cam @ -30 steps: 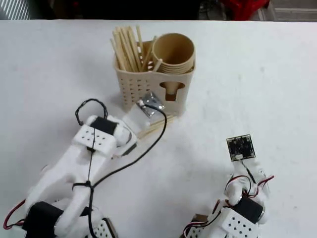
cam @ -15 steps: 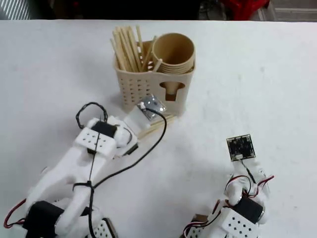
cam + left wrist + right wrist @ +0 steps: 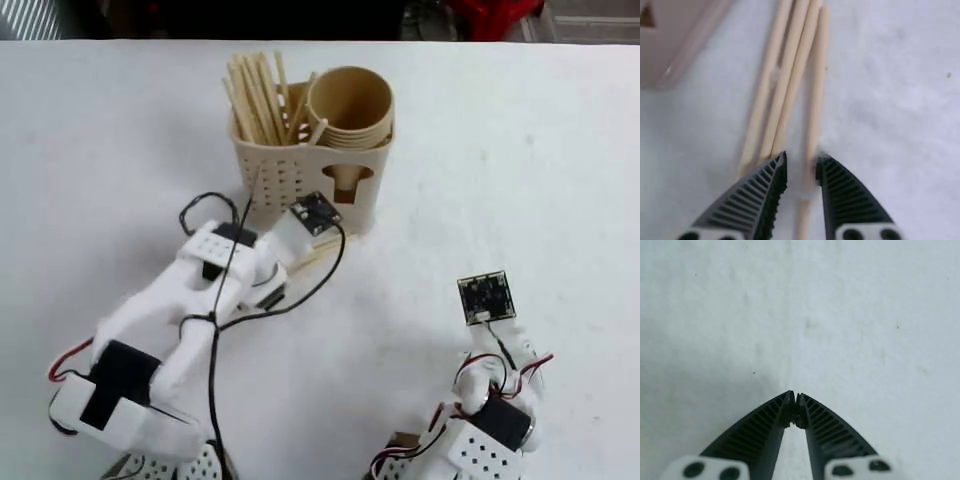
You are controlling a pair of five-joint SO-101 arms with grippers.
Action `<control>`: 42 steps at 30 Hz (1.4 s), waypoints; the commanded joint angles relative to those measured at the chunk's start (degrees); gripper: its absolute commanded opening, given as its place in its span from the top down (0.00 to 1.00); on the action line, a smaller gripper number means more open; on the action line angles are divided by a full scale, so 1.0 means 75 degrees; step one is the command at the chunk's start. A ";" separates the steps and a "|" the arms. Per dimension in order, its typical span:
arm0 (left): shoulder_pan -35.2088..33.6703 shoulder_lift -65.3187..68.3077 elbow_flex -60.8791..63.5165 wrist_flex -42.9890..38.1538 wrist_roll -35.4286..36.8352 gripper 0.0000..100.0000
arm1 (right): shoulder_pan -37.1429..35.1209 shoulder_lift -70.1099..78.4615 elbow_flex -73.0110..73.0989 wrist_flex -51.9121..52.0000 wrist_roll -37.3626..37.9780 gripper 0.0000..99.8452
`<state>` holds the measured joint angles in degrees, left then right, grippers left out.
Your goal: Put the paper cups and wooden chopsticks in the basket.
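Four loose wooden chopsticks [image 3: 790,90] lie flat on the table [image 3: 500,150], just beside the front wall of the basket [image 3: 270,175]. They are long, thin and pale. Three lie close together and a lone stick [image 3: 816,115] lies a little apart. The left hand [image 3: 801,167] is right over them, near the basket. Its two fingers are a narrow gap apart, with the lone stick between them. The sticks run the same way the hand points. I think it needs to close on that stick next. The right hand [image 3: 794,400] is pressed shut, holds nothing, and is well apart from the basket. Paper cups [image 3: 350,105] and standing chopsticks [image 3: 258,95] are inside the basket.
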<state>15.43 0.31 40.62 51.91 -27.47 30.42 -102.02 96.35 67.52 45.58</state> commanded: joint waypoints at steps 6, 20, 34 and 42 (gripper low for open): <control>0.0135 0.0041 -0.0164 0.0492 -0.0023 0.97 | -0.0006 -0.0064 0.0070 -0.0041 0.0070 0.98; 0.0240 -0.1002 -0.0375 0.1336 -0.0023 0.98 | -0.0006 -0.0064 0.0070 -0.0053 0.0070 0.98; 0.0170 -0.5327 -0.3434 0.4290 0.0141 0.98 | -0.0006 -0.0064 0.0070 -0.0053 0.0070 0.98; 0.0182 -0.3733 -0.6834 0.3012 0.2051 0.98 | -0.0006 -0.0064 0.0070 -0.0053 0.0070 0.98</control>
<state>16.66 -33.80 1.41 81.71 -19.12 30.42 -102.02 96.35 67.52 45.58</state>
